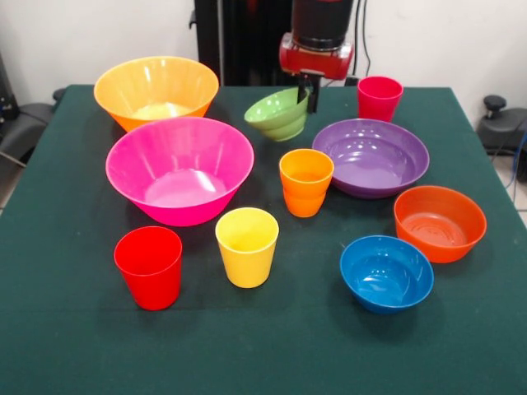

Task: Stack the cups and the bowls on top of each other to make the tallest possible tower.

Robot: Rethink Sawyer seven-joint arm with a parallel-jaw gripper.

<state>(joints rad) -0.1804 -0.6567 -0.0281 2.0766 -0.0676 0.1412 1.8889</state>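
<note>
Clearly, the relation that matters is seen at upper centre of the frame, where the small ribbed green plastic bowl (278, 113) is tilted, its mouth turned toward the upper left and its right rim meeting the dark fingers of the red and black gripper (312, 91). One finger appears to be inside the rim and one outside, so the gripper is judged to be closed on that rim, with the bowl raised off the dark green table (74, 329). The big hot-pink glossy plastic bowl (179, 169), taken as the tower's base, lies below and to the left of the held bowl, upright and empty, with nothing yet stacked in it. The big orange-yellow bowl (156, 90) is seen just above it, at upper left. A carry toward the lower left of the frame is therefore called for, and the tilt would probably need levelling before release. The wide purple bowl (370, 156) and the orange cup (305, 182) sit just below the gripper and could be clipped.
</note>
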